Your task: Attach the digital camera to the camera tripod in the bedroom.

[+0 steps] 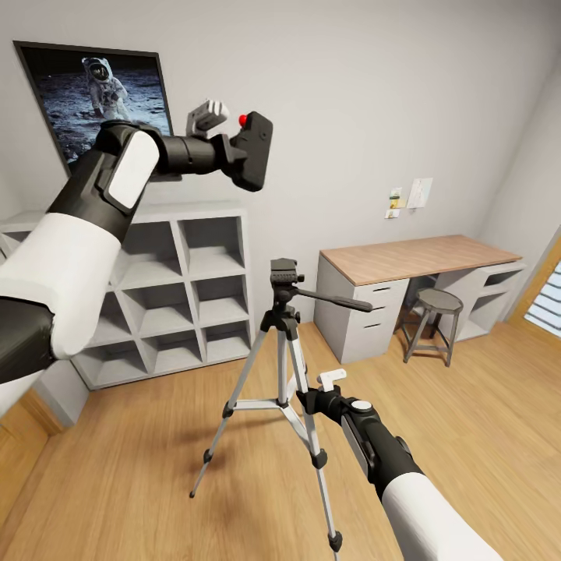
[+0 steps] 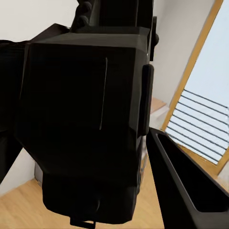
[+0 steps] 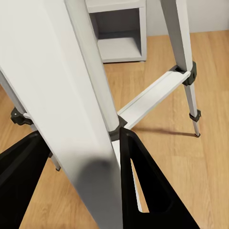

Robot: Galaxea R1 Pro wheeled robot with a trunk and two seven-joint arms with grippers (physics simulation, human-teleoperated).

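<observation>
While left fingers (image 1: 238, 152) grip the digital camera (image 1: 253, 150) high above the camera tripod (image 1: 284, 366), right fingers (image 1: 305, 397) straddle its leg.

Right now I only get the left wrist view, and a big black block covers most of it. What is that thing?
Observer: That is the digital camera, seen from close up. The head view shows the left gripper holding it high in front of the wall, red button up.
Operator: Where is the stand it goes on?
Observer: The camera tripod stands on the wood floor, lower than the camera and apart from it. Its black head has nothing on it.
Operator: What is the other arm doing?
Observer: The right gripper is low by the tripod. The right wrist view shows its fingers on either side of one silver leg.
</observation>
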